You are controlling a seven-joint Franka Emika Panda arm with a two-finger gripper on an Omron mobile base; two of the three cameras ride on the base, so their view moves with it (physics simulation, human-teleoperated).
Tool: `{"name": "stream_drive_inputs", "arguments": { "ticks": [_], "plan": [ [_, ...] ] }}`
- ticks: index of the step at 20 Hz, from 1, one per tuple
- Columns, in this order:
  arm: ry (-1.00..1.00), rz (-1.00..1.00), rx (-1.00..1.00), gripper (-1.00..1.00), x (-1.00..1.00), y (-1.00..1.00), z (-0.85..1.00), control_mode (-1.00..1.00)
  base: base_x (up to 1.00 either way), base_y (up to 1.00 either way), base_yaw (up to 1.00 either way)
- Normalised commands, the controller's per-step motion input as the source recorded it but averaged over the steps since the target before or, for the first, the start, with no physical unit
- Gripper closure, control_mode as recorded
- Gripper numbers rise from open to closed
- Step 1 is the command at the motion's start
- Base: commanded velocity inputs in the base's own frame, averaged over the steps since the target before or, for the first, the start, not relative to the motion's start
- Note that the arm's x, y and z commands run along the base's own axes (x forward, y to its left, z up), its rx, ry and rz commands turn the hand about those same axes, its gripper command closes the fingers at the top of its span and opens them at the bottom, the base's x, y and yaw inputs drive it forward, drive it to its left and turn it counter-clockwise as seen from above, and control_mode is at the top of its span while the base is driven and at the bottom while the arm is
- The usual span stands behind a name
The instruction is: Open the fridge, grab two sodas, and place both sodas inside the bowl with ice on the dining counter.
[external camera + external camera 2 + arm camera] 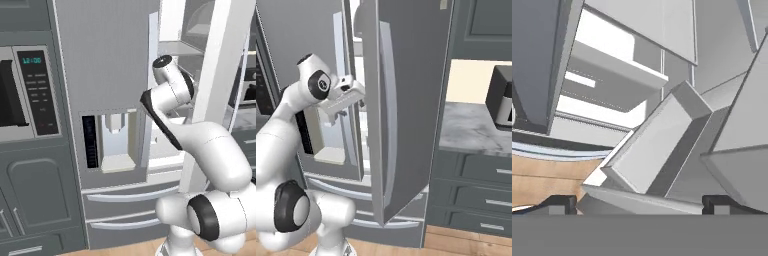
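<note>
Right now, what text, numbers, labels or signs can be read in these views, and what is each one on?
"12:00" in pale digits on the wall oven's black control panel, left base view.
Rows of small white button markings under that clock: too small and blurred to read.
Fridge doors and water dispenser: no lettering visible.
Dark appliance on the marble counter, right base view: no legible text.

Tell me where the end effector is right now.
In the right base view the open end effector sits left of centre, reaching into the gap between the fridge's closed left door and its swung-open right door, level with the water dispenser.
</note>
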Motion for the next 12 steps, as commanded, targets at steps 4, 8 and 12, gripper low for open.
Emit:
{"name": "stream_drive_inputs", "arguments": {
  "ticks": [4, 8, 12],
  "plan": [
    [-0.01, -0.08, 0.00, -1.00, -0.55, -0.90, 0.00, -1.00, 0.00, 0.00, 0.00],
    [-0.06, -0.05, 0.00, -1.00, -0.55, -0.91, 0.00, -1.00, 0.00, 0.00, 0.00],
    [-0.06, -0.02, 0.00, -1.00, -0.41, -0.92, 0.01, -1.00, 0.00, 0.00, 0.00]
  ]
}}
